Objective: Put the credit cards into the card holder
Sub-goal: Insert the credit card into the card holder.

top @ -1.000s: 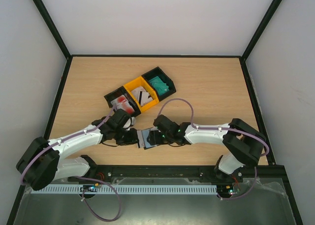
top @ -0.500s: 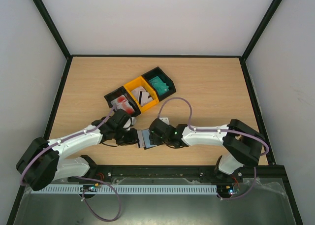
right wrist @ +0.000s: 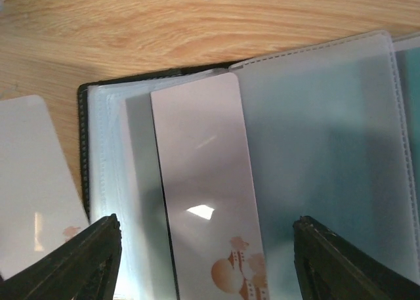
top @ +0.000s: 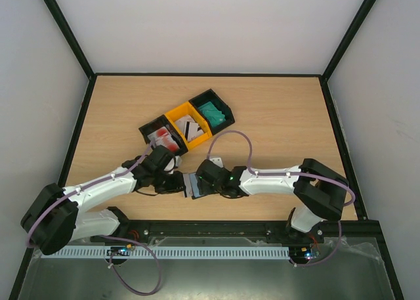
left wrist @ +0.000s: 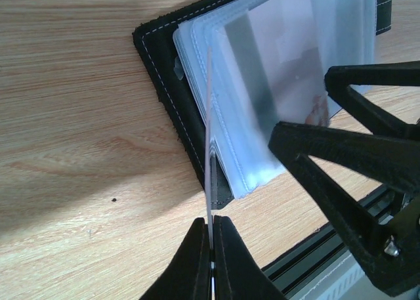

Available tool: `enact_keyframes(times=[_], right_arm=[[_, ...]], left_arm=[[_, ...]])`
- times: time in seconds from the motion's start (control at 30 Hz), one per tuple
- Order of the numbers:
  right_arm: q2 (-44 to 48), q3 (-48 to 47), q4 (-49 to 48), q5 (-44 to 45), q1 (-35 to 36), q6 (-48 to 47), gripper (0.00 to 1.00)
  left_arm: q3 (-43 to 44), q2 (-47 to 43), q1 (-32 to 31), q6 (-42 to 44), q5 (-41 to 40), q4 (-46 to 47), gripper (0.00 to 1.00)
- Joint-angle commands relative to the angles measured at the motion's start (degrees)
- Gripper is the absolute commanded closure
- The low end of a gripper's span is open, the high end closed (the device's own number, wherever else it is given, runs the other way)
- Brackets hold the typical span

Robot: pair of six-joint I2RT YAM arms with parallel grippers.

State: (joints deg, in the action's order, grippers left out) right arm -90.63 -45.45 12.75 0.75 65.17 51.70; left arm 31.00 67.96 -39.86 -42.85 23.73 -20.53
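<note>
1. The left gripper [left wrist: 211,237] is pressed together on a white card [left wrist: 209,149], pinching it by its near edge; the card stands on edge just ahead of the fingertips, against the clear sleeves [left wrist: 308,24] of the open card holder [left wrist: 167,83]; held so close to its edge, it may flex or pivot and miss the pocket mouth.
2. The right gripper [right wrist: 210,251] is spread wide and holds nothing; it straddles a second card [right wrist: 197,162] among the sleeves; a nudge could flip the pages shut or slide the holder away.
</note>
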Motion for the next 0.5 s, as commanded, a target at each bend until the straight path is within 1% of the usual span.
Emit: enact_keyframes(times=[0.0,0.17,0.47], right_arm=[[-1.5,-0.6,-2.2,-3.6,0.4,-2.0,0.32],[-1.9,-1.5,-3.7,-5.4,0.3,-3.4,0.33],[-1.5,-1.2,-6.0,-9.7,0.4,-4.9,0.39]], left_arm=[[-1.2,-0.9,-0.2,0.1,-0.4,-0.7,0.98],[-1.7,-0.6,-0.2,0.0,-0.5,-0.5,0.98],[-1.7,-0.6,-0.2,-0.1,-0.7,-0.6,0.98]])
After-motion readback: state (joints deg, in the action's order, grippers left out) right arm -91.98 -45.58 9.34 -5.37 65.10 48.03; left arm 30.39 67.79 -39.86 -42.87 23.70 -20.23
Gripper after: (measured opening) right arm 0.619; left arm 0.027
